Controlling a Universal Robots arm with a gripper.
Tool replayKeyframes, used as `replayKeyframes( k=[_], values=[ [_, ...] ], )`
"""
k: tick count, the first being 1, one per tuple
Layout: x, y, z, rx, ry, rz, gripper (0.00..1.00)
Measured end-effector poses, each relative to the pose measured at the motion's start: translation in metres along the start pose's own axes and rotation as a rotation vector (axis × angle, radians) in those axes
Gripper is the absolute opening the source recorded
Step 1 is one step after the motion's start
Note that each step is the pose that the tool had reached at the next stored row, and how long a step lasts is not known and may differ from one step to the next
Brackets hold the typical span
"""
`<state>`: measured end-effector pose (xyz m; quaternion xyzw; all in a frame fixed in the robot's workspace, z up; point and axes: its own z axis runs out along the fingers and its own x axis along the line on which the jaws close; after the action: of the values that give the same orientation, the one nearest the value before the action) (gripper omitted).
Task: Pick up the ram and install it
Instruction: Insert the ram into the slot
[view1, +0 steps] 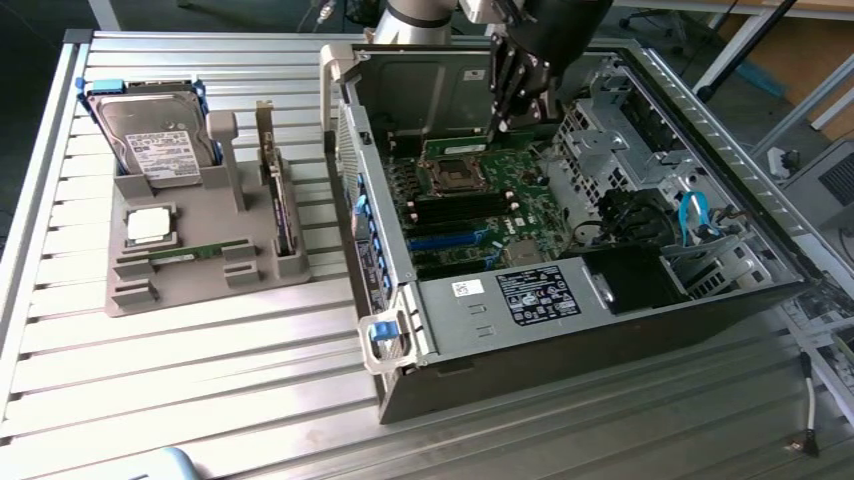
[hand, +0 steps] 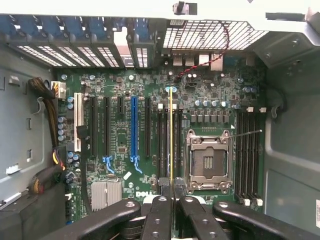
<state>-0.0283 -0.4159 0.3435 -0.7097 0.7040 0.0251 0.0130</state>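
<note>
In the wrist view my gripper (hand: 171, 189) is shut on the ram (hand: 171, 135). The stick is seen edge-on as a thin gold line, running over the black memory slots (hand: 162, 140) next to the open processor socket (hand: 209, 162). I cannot tell whether the stick touches a slot. In the exterior view the gripper (view1: 518, 108) hangs inside the open computer case, just above the green motherboard (view1: 487, 200). A second green ram stick (view1: 200, 251) lies in the grey holder tray on the exterior view's left.
The computer case (view1: 400, 335) lies open on the slatted metal table. The grey tray (view1: 200, 295) holds a hard drive (view1: 154, 140), a silver processor chip (view1: 150, 225) and an upright expansion card (view1: 280, 210). Blue cables (view1: 691, 215) and drive cages fill the case's right side.
</note>
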Motion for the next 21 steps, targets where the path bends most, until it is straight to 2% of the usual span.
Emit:
replayKeyframes(
  k=[21],
  values=[
    [0.002, -0.0007, 0.0379, -0.0001, -0.0001, 0.0, 0.12]
  ],
)
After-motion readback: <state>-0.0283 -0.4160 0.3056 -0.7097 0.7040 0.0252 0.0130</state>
